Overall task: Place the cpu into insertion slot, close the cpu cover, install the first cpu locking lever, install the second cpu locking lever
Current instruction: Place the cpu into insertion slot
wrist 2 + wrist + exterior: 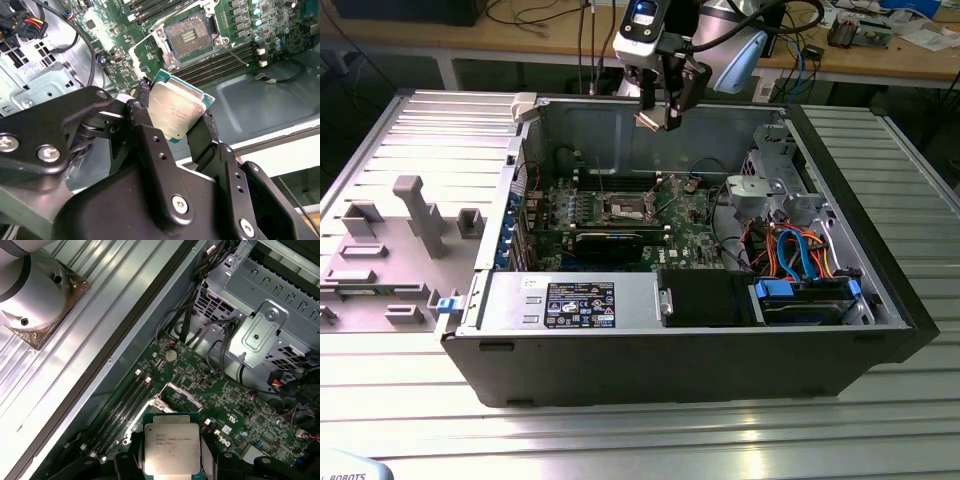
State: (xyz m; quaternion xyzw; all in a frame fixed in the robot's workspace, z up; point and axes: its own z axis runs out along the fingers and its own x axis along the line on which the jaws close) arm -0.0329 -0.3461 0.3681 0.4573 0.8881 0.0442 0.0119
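Gripper (176, 102) jaws clamp the cpu (170, 442) by two opposite edges, well above the open insertion slot (192, 37); light, stiff and likely fragile underneath, it seems best held by those edges alone.

Etched print on the cpu (169, 447); white-on-black label (580, 304) on the power supply (510, 303)

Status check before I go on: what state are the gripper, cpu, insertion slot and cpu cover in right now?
gripper: shut on the cpu, gripping two opposite edges.
cpu: held in the air, metal top showing, not seated.
insertion slot: empty, dark centre bare.
cpu cover: open, not over the slot.
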